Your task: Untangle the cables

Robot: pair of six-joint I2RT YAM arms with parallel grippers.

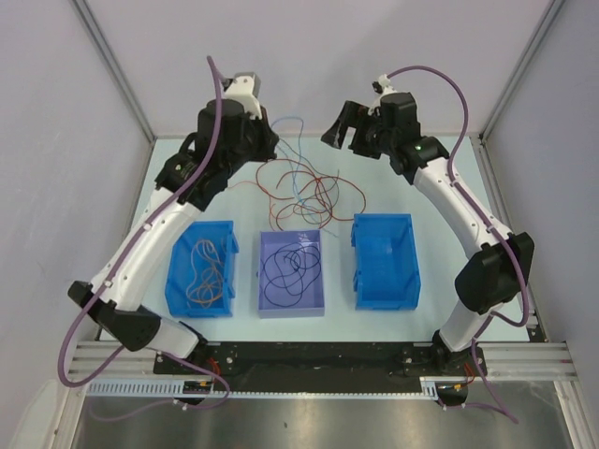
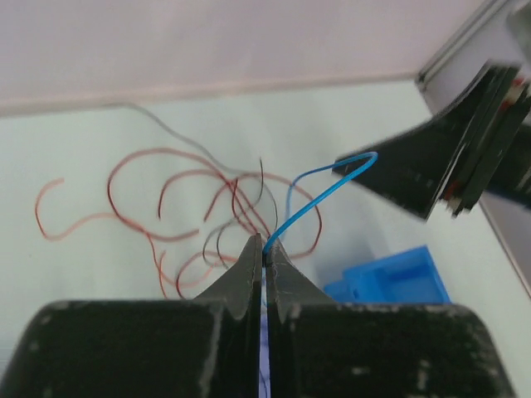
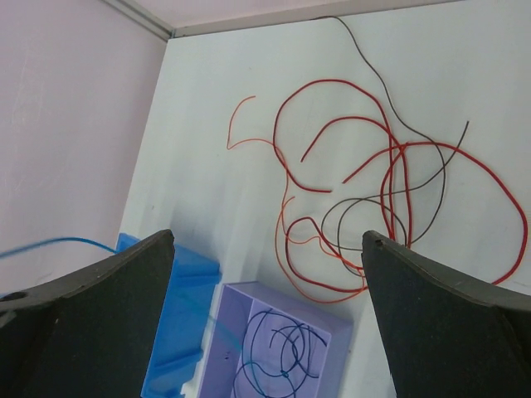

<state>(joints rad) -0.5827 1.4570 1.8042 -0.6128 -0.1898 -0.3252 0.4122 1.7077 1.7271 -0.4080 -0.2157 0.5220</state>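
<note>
A loose tangle of red and dark cables lies on the white table behind the bins. My left gripper hangs above its left side, shut on a thin blue cable right at the fingertips. That blue cable arcs up toward the dark finger of my right gripper. The right gripper stands wide open above the table with nothing between its fingers. The blue cable passes beside its left finger. The red loops show below it.
Three bins stand in a row in front of the tangle. A blue bin on the left holds orange-tan wires, and a lavender bin in the middle holds dark navy wires. The blue bin on the right shows nothing inside. Grey walls enclose the table.
</note>
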